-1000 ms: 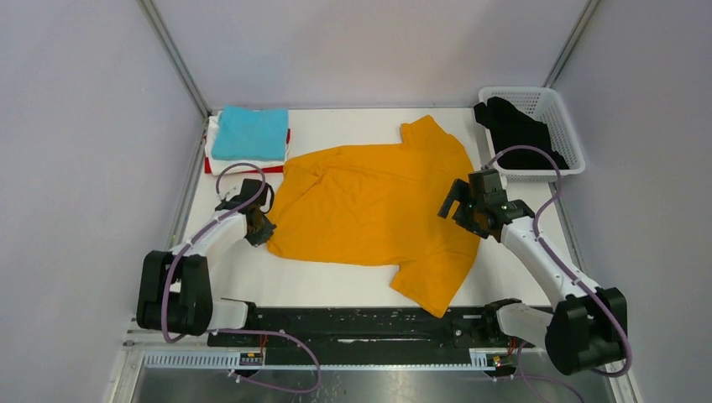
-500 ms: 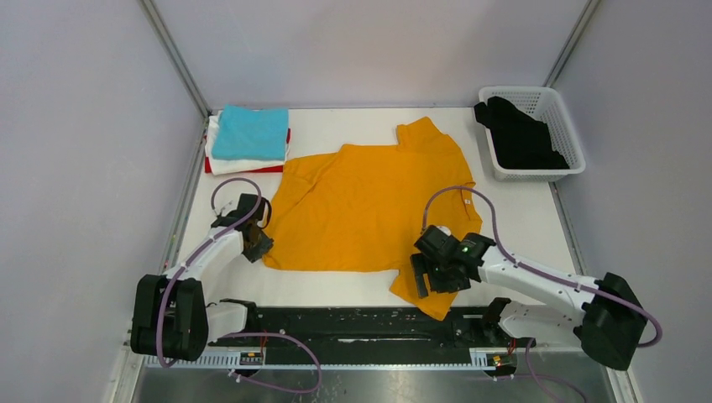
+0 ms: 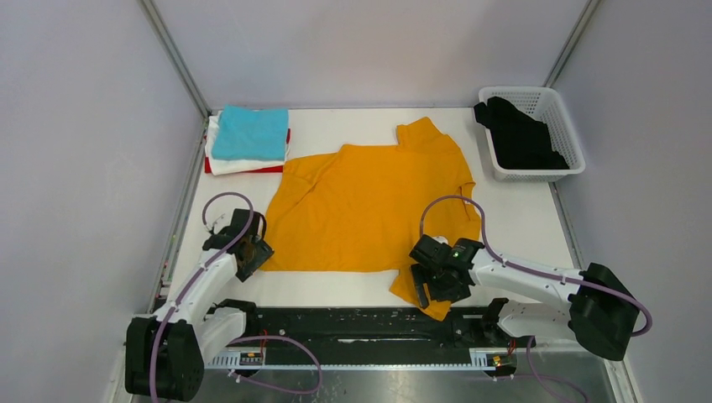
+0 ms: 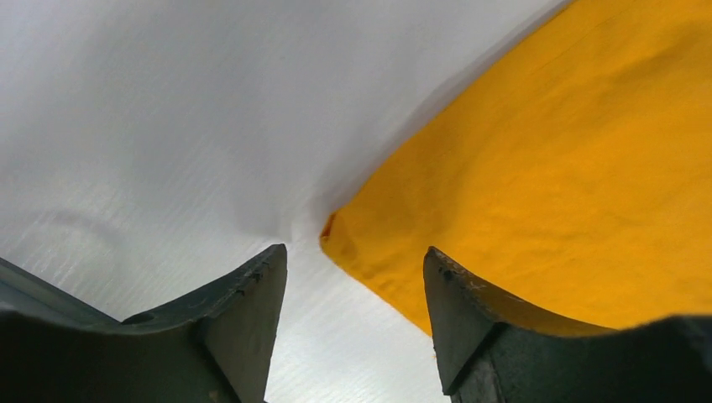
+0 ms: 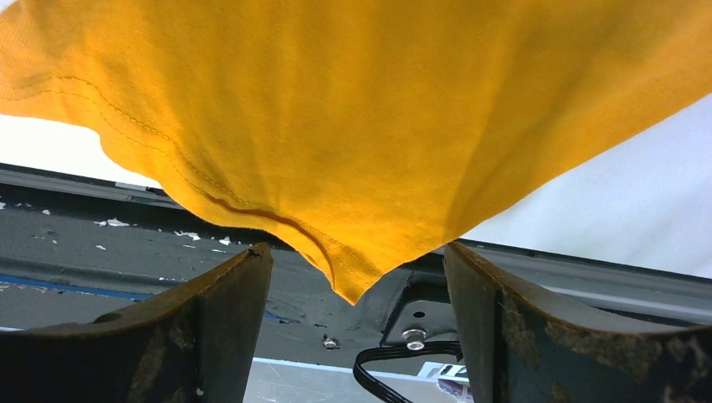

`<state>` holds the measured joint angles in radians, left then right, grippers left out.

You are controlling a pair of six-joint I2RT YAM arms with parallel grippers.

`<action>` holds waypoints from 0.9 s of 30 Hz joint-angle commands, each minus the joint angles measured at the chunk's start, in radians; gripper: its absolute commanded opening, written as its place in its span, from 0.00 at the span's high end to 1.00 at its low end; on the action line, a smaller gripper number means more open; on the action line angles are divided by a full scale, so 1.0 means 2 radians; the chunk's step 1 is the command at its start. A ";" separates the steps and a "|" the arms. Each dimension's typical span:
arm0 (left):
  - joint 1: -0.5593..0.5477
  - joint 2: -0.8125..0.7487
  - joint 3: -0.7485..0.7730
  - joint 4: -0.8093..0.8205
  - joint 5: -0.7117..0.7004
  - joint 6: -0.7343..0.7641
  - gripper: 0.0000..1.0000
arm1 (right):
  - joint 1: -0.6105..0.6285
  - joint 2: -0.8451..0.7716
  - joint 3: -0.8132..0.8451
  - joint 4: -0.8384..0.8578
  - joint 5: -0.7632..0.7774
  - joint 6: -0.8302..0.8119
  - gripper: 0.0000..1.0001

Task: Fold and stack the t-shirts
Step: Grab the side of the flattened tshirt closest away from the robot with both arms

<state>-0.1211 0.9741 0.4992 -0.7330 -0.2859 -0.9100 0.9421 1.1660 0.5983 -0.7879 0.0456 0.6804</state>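
1. Top external view: the orange shirt (image 3: 369, 210) is spread mid-worktop (image 3: 520, 227). Its long axis runs left to right, with the hem toward the left arm and one sleeve pointing at the near edge. A folded stack (image 3: 249, 138), turquoise on top, sits in the far left corner, and a dark garment (image 3: 520, 138) lies in the basket (image 3: 564, 126).
2. The near hem corner is seen just beside the left fingers (image 3: 245, 252), and the near sleeve is partly covered by the right fingers (image 3: 432, 285). Each arm is thus nearer its own corner.
3. Left wrist view: the fingers are shown partly open with nothing held. The hem corner (image 4: 332, 231) lies flat just ahead of the gap, nearer the left-hand finger, a detail not resolved from above.
4. Right wrist view: the fingers are spread wide with nothing gripped. The sleeve tip (image 5: 353, 285) points into the gap and overhangs a dark rail (image 5: 101, 243), which is also visible from above.
5. A short advance onto each corner is judged to be what the next grasp turns on.
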 commanded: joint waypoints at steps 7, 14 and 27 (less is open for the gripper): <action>-0.001 0.029 -0.022 0.032 0.011 -0.028 0.53 | 0.005 0.001 -0.002 0.016 0.035 0.008 0.20; -0.003 0.125 -0.004 0.083 0.035 -0.021 0.78 | 0.005 0.014 -0.002 0.026 0.041 0.011 0.23; -0.015 -0.064 -0.027 0.005 -0.001 -0.043 1.00 | 0.005 -0.026 -0.018 0.008 0.020 0.024 0.85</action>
<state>-0.1482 0.9787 0.4603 -0.6426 -0.2680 -0.9527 0.9428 1.1824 0.5732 -0.7330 0.0937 0.7139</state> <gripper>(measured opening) 0.024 0.115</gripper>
